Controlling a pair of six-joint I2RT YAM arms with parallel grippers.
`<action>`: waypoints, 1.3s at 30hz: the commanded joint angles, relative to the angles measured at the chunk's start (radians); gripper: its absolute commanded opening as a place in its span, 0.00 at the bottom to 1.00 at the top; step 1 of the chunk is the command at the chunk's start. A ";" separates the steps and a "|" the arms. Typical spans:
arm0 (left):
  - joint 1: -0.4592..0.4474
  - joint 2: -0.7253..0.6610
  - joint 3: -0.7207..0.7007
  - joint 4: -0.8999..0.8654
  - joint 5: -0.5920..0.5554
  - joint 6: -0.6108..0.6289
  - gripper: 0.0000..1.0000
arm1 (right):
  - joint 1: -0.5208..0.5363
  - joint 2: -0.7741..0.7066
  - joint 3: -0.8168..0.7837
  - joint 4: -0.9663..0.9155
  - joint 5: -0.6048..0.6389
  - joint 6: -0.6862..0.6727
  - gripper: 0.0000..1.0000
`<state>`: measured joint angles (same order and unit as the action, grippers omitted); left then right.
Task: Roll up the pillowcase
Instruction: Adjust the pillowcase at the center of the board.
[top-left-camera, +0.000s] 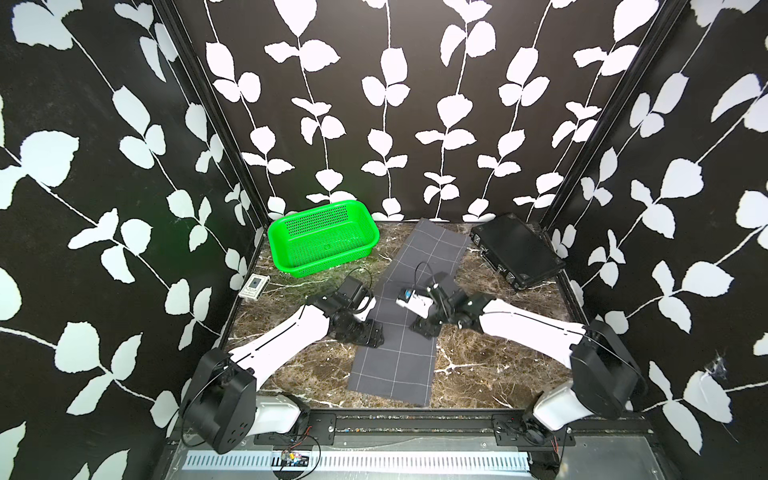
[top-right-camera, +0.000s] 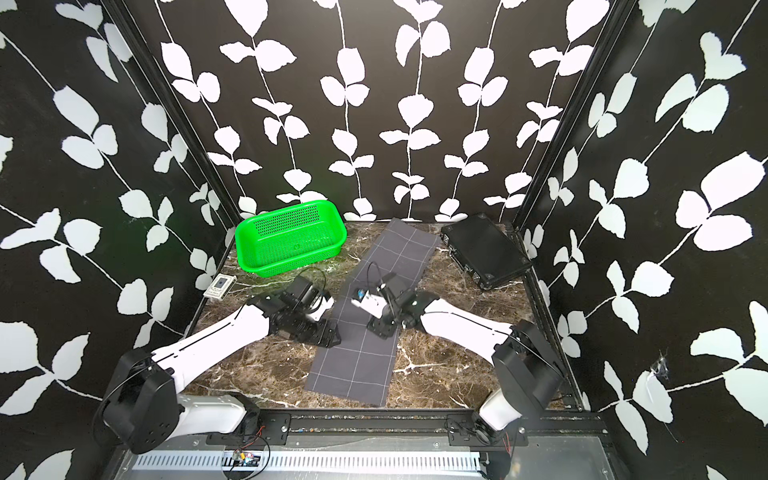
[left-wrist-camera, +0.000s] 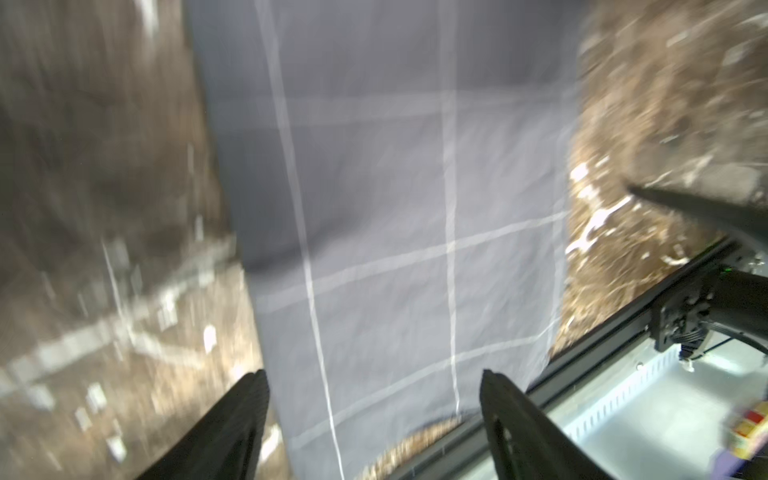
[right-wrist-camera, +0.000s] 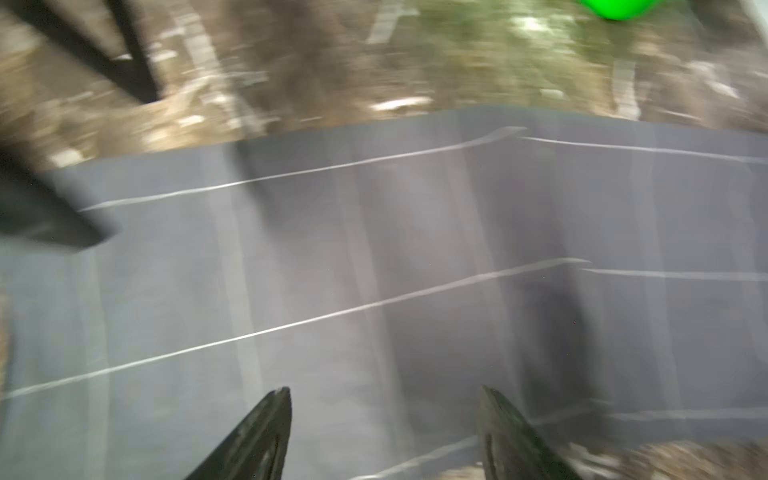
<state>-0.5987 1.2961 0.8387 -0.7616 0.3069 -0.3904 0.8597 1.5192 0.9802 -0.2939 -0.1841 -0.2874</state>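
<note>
Black walls with white leaf vines close in a brown marbled bench (top-left-camera: 478, 374). On it we see the pillowcase (top-left-camera: 395, 365) lying flat and unrolled, a long strip running from the back wall to near the front edge (slightly askew). Its far end passes between the green basket (top-left-camera: 320, 220) and the black case (top-left-camera: 519, 249). A small card (top-left-camera: 254, 286) sits near the basket.

The left tool (left-wrist-camera: 374, 415) hangs over the cloth's left edge at mid-length, jaws apart with nothing between them. The right tool (right-wrist-camera: 384, 407) is over the right side, jaws likewise spread and empty. Both wrist views are blurred, but neither tool touches the cloth.
</note>
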 joint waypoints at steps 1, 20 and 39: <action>0.003 -0.046 -0.036 -0.109 -0.001 -0.097 0.78 | 0.115 -0.045 -0.074 0.088 0.020 0.054 0.72; -0.131 0.001 -0.112 -0.159 -0.109 -0.149 0.50 | 0.454 -0.011 -0.216 0.156 0.139 0.031 0.71; -0.186 0.049 -0.159 -0.116 -0.153 -0.188 0.36 | 0.461 0.041 -0.194 0.177 0.147 -0.014 0.72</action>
<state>-0.7742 1.3418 0.6949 -0.8871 0.1631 -0.5613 1.3113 1.5448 0.7887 -0.1410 -0.0517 -0.2966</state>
